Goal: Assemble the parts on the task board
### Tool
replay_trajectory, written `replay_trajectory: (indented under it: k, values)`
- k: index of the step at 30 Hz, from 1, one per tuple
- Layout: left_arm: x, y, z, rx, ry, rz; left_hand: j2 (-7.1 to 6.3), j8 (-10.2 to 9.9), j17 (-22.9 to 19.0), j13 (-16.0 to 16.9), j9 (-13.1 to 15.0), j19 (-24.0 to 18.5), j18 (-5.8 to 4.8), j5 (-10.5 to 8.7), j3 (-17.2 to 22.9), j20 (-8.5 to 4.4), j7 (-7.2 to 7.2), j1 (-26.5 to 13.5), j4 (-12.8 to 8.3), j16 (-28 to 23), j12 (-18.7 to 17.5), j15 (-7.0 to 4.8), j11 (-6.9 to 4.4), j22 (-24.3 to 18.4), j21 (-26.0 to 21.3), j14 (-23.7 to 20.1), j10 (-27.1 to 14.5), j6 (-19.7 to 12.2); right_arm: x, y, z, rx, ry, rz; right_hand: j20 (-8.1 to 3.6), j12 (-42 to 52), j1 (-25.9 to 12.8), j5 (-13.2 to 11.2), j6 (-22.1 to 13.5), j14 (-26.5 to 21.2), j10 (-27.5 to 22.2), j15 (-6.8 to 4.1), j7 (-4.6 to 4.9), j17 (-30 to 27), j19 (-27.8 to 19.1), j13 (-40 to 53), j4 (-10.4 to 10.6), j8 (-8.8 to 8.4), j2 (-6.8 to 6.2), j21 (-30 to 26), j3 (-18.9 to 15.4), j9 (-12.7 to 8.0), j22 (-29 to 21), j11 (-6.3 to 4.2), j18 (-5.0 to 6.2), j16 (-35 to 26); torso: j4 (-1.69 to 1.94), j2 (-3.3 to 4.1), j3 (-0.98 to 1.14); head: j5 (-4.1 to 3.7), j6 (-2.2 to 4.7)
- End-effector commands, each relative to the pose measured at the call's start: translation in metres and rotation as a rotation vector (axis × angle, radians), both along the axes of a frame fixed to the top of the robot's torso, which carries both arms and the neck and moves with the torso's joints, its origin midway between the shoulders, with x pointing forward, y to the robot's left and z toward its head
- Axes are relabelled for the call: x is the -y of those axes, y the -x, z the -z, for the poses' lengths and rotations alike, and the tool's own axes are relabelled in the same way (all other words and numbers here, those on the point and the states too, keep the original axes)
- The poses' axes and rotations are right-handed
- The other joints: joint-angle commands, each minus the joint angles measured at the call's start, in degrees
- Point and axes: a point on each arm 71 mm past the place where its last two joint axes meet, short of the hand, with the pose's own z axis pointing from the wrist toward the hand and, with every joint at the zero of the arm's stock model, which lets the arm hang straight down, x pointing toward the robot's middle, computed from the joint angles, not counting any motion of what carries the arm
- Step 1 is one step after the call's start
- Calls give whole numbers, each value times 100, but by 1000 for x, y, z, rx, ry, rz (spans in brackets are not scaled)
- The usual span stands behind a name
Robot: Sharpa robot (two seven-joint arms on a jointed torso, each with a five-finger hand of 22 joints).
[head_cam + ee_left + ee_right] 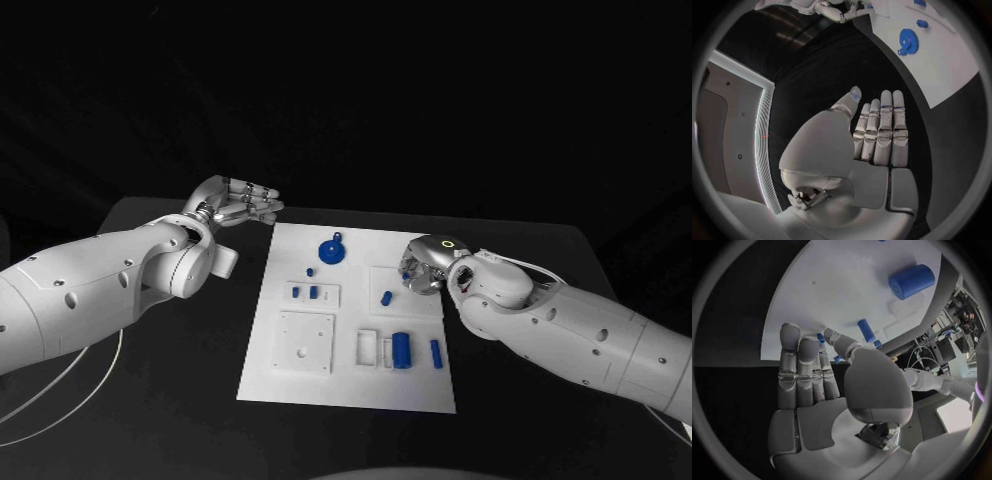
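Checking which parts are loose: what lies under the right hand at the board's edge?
The right hand hovers over the task board's right edge, holding a small blue part between its fingertips. A small blue cylinder lies beside it; whatever sits directly beneath is covered.

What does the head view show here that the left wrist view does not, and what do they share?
Head view alone: the small blue parts lower on the board, such as the blue block. Left wrist view alone: the left robot hand from behind, fingers straight and holding nothing, over the black table. Both share the right robot hand, the blue gear and the board's white surface.
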Motion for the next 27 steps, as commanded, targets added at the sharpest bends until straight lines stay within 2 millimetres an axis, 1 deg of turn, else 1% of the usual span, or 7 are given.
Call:
replay_trajectory:
  k: [1, 4, 6, 8, 10, 11, 27]
  values:
    - [0, 0, -2, 17, 18, -3, 54, -24, 11, -6, 1, 36, -51, 33, -23, -4, 2, 19, -12, -11, 7, -7, -2, -8, 40, 60, 42, 48, -4, 2, 4, -14, 19, -15, -34, 0, 11, 23, 75, 11, 64, -55, -8, 12, 231, 2, -45, -8, 81, 46, 2, 7, 18, -19, 8, 31, 4, 0, 2, 8, 0]
    - [0, -1, -3, 21, 22, -11, 51, -24, 17, -6, 1, 44, -51, 35, -23, -10, 2, 24, -16, -9, 7, -13, -2, -5, 46, 78, 42, 51, -5, 2, 4, -14, 20, -17, -48, 2, 43, 38, 121, 6, 103, -69, -12, 30, 229, 4, -101, -7, 154, 94, 11, 10, 50, -31, -1, 34, 4, 0, 3, 12, 0]
    - [0, -1, -3, 22, 24, -13, 51, -24, 17, -6, 1, 44, -51, 35, -23, -10, 2, 24, -16, -9, 7, -13, -2, -5, 46, 78, 42, 51, -6, 2, 5, -12, 24, -16, -72, 3, 107, -2, 192, -1, 174, -95, -15, 44, 224, 8, -177, -8, 261, 118, 49, 20, 76, -52, -2, 34, 3, 1, 1, 14, 2]
    - [0, -1, -3, 21, 26, -13, 51, -24, 17, -6, 1, 44, -51, 35, -23, -10, 2, 24, -16, -9, 7, -13, -2, -5, 46, 78, 42, 51, -6, 2, 6, -6, 30, -14, -85, 6, 168, -2, 230, -6, 218, -99, -6, 65, 212, 14, -317, -9, 382, 191, 246, 18, 145, -46, -8, 40, 6, 1, 0, 17, 3]
    - [0, -1, -3, 20, 27, -12, 51, -24, 17, -6, 1, 44, -51, 35, -23, -10, 2, 24, -16, -9, 7, -13, -2, -5, 46, 78, 42, 51, -6, 2, 6, 1, 33, -10, -90, 7, 119, -39, 285, -13, 275, -106, -23, 77, 195, 18, -389, -9, 412, 211, 382, 23, 198, -61, -3, 38, 6, 1, -1, 16, 0]
    - [0, -1, -3, 20, 27, -11, 51, -24, 17, -6, 1, 44, -51, 35, -23, -10, 2, 24, -16, -9, 7, -13, -2, -5, 46, 78, 42, 51, -6, 2, 6, 5, 34, -7, -90, 9, 118, -113, 306, -10, 297, -108, -31, 80, 193, 21, -411, -7, 437, 216, 440, 26, 213, -67, -5, 37, 4, -1, -2, 16, -1]
    - [-2, -2, -2, 14, 26, -14, 52, -25, 29, -6, 0, 37, -61, 33, -25, -14, 1, 24, -12, -12, 7, -13, 4, 0, 48, 85, 14, 57, -9, 2, 2, 65, 10, 20, -147, 8, -83, -25, 468, 10, 451, -168, -82, 112, 216, 27, -580, -6, 470, 270, 600, 59, 383, -118, -18, 19, 3, -3, -1, 10, 9]
